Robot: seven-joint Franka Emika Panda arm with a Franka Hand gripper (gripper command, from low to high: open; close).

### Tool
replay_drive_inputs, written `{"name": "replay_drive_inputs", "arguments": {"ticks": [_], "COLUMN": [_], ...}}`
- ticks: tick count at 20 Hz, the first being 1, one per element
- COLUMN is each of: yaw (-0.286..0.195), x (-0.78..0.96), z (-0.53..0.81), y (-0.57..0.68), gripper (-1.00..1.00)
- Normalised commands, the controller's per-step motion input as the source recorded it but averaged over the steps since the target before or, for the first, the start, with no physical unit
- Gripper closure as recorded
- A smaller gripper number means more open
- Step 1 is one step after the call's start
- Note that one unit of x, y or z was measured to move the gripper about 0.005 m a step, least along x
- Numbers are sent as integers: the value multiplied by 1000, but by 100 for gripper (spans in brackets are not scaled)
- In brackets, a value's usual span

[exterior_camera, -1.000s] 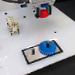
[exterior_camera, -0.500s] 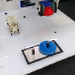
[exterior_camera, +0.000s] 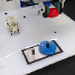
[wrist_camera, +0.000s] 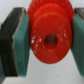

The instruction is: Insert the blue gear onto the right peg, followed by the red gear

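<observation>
In the exterior view my gripper [exterior_camera: 53,14] hangs near the back, shut on the red gear [exterior_camera: 53,12], held well above the table. In the wrist view the red gear [wrist_camera: 50,37] fills the frame, its dark centre hole showing, clamped between my two teal pads [wrist_camera: 21,42]. The blue gear [exterior_camera: 47,46] sits on the grey black-bordered plate [exterior_camera: 30,57], at the plate's end on the exterior view's right; the right peg shows through its centre hole. The other peg [exterior_camera: 33,51] stands bare as a thin dark pin on the plate.
A beige blocky object [exterior_camera: 13,25] stands on the white table [exterior_camera: 11,48] at the exterior view's left. Dark clutter runs along the back edge behind the arm.
The gripper with the red gear has stayed near the back of the table, moving to the right. The blue gear rests on the plate throughout.
</observation>
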Motion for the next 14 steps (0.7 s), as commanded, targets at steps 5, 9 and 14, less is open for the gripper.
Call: {"name": "replay_drive_inputs", "arguments": {"ticks": [5, 9, 14], "yaw": [0, 0, 0], "x": [793, 780, 734], "z": [243, 183, 121], "y": [-102, -166, -221], "gripper": [100, 100, 100]}}
